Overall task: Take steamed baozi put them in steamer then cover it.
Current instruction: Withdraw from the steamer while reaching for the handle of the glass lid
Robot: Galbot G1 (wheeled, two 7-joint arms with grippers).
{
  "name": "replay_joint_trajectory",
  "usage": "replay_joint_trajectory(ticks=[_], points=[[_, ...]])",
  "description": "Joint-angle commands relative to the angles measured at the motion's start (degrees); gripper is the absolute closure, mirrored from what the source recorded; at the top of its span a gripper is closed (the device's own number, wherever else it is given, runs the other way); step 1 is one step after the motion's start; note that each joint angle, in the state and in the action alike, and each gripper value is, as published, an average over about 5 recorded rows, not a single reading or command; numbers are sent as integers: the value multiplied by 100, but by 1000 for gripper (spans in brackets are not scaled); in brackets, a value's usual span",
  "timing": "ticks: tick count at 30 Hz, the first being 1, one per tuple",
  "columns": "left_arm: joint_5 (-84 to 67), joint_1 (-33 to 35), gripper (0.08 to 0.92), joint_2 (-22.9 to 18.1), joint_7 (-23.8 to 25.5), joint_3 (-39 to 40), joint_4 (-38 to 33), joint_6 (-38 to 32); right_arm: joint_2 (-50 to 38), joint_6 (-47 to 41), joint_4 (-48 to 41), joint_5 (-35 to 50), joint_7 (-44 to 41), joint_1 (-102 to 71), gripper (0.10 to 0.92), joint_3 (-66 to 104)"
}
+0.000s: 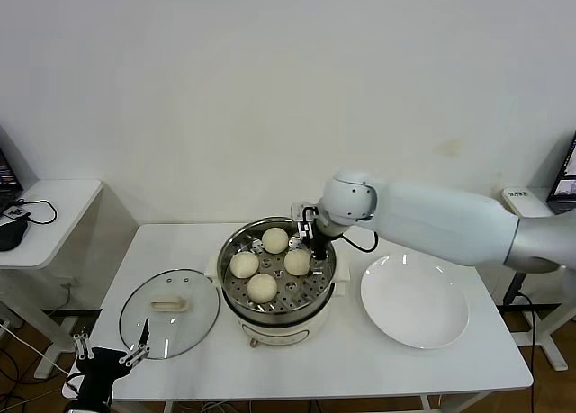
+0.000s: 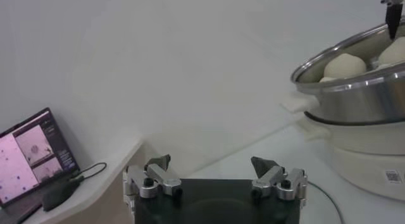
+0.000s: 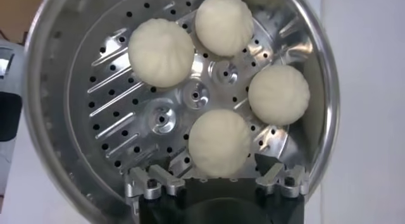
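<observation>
Four baozi [image 1: 268, 264] lie inside the steamer [image 1: 232, 291]. The right gripper [image 3: 216, 179] hangs wide just short of the nearest bun, holding nothing; lowering crookedly could drag it. The cover [image 1: 170, 313] waits beside the steamer, near the open left gripper [image 1: 110, 349].

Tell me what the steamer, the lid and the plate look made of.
Steamer: shiny metal, likely stainless steel; mirror-like wall, punched floor. Lid: clear glass in a metal rim, table showing through; its cream handle looks plastic. Plate: glossy white, probably ceramic, though plastic is possible.
</observation>
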Motion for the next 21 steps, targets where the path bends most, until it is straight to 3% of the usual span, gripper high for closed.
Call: replay_joint_trajectory(ticks=[1, 8, 13, 17, 21], points=[[-18, -2, 177, 15, 6, 11, -2, 9, -1034, 70, 1090, 660, 1084, -185, 202, 672], [-66, -32, 177, 39, -14, 46, 40, -13, -2218, 983, 1972, 1269, 3333, -1493, 203, 1750], [-71, -55, 177, 50, -32, 89, 50, -15, -2735, 1887, 2303, 883, 4344, -3907, 203, 3796], [-68, -81, 177, 63, -42, 106, 78, -20, -2518, 2402, 2503, 404, 4645, -6212, 203, 6165], [-53, -107, 177, 68, -63, 137, 119, -46, -1635, 3045, 2646, -211, 4641, -8143, 203, 8243]])
